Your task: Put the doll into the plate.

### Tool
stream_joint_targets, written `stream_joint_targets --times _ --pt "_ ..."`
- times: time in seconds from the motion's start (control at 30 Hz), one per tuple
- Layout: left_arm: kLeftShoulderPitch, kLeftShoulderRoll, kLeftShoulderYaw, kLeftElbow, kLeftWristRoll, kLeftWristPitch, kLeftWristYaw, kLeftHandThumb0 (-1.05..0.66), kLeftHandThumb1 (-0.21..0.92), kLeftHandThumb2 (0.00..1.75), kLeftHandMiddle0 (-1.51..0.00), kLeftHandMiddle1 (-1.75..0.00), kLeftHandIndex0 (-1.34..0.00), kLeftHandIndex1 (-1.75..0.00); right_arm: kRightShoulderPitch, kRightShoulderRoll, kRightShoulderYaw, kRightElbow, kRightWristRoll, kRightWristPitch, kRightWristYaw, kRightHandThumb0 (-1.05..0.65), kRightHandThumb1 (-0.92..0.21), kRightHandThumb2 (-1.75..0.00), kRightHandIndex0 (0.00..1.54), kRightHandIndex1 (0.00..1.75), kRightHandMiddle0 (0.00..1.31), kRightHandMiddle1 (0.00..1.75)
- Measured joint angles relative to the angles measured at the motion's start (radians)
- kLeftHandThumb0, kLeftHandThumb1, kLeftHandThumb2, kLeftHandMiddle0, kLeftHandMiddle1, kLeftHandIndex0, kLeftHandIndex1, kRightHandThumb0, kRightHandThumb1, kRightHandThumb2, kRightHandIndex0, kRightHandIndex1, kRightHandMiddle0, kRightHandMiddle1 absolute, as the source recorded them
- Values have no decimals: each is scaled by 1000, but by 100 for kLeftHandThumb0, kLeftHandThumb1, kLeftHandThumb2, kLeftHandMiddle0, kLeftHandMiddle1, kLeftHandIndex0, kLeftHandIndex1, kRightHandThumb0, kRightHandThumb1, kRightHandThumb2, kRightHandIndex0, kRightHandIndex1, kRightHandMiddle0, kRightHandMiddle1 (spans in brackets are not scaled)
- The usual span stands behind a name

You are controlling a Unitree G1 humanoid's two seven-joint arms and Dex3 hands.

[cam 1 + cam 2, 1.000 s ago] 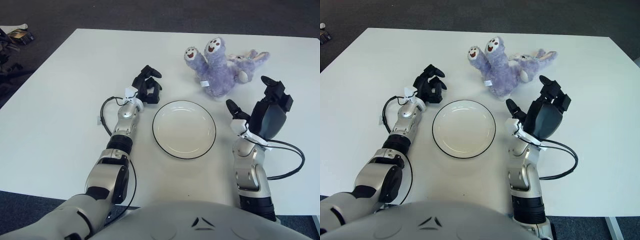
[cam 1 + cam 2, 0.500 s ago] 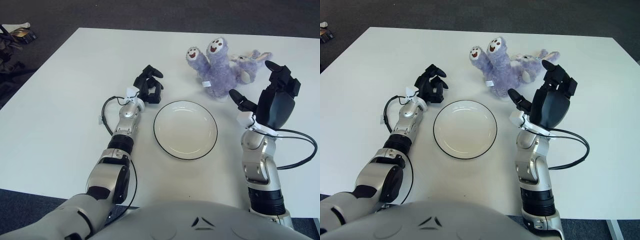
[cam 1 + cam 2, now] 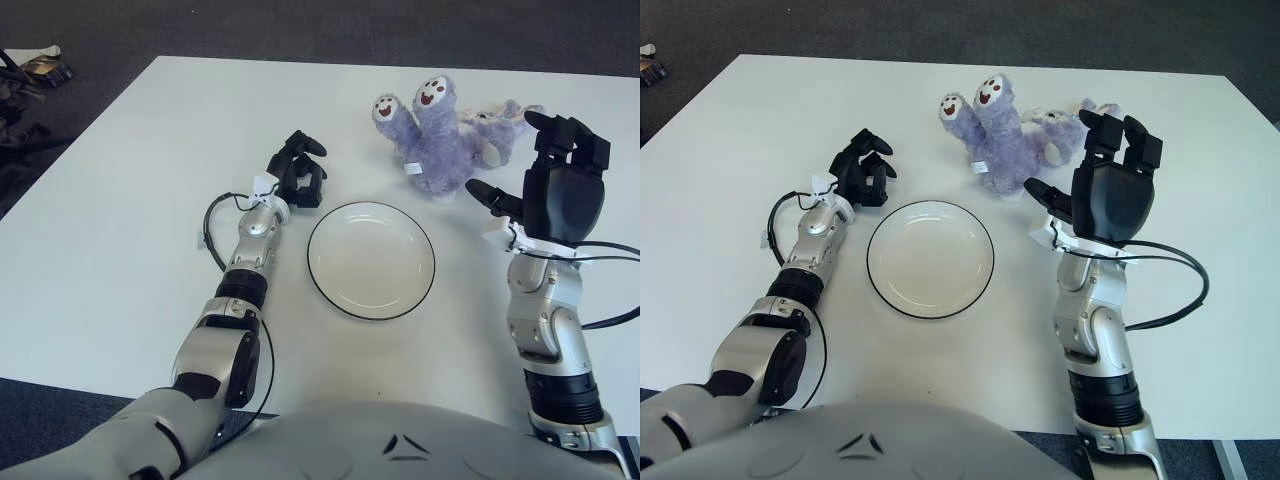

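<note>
A purple plush doll (image 3: 435, 140) with paw prints on its two foot soles lies on the white table, beyond the plate and to its right. The white plate (image 3: 371, 258) with a dark rim sits empty in the middle. My right hand (image 3: 560, 185) is raised just right of the doll, fingers spread, palm toward it, holding nothing and hiding the doll's right end. My left hand (image 3: 297, 170) shows left of the plate's far edge, fingers curled and empty.
The white table (image 3: 140, 200) has bare room on the left and at the front. Black cables loop beside both forearms (image 3: 208, 235). Dark clutter lies on the floor at the far left (image 3: 25, 75).
My right hand has risen. The doll, plate and left hand have not moved.
</note>
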Motion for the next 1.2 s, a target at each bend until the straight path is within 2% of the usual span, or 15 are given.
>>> stream_joint_targets --times 0.17,0.3,0.63,0.8,1.2 --pt "0 1 0 0 0 0 0 -1 31 133 -50 -175 -49 -174 -22 -51 -19 -33 9 23 171 -95 -73 -45 5 42 0 78" --pt "0 3 0 0 1 0 1 -1 28 134 -64 -175 -46 -165 -47 -90 -43 -47 45 29 273 -92 -76 -43 11 46 0 84" --pt "1 3 -2 -4 0 2 3 -2 28 135 -68 -175 -45 -163 -91 -190 -99 -40 173 0 430 -85 -82 -43 14 51 0 87" --pt "3 4 -2 -10 0 5 3 -2 27 135 -68 -175 -44 -164 -108 -220 -119 -26 216 6 488 -80 -84 -45 15 52 0 88" --pt "8 4 -4 -28 1 15 5 -2 27 135 -68 -175 -44 -165 -138 -265 -129 10 226 17 503 -70 -74 -62 13 63 0 99"
